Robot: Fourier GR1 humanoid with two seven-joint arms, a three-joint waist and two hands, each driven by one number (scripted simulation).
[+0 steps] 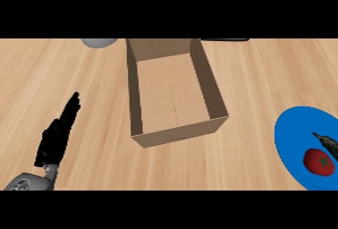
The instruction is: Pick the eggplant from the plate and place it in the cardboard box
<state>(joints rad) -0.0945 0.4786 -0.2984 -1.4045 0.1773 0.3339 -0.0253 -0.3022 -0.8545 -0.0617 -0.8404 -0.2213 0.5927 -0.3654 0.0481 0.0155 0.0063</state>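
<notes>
At far right edge, dark slender eggplant (327, 143) lies on round blue plate (292, 134), just beside red tomato (318, 162), partly cut off. Probably light, stiff, smooth-skinned and slippery; grasp across mid-body. Open brown cardboard box (178, 132) sits centre. Black left hand (54, 142) flat, fingers straight, empty; right hand unseen.

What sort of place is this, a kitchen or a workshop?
Most likely a kitchen counter. The wooden top is light and bare-grained, and a blue plate at the right carries a tomato and a dark eggplant. An open cardboard box stands beside the plate.
</notes>
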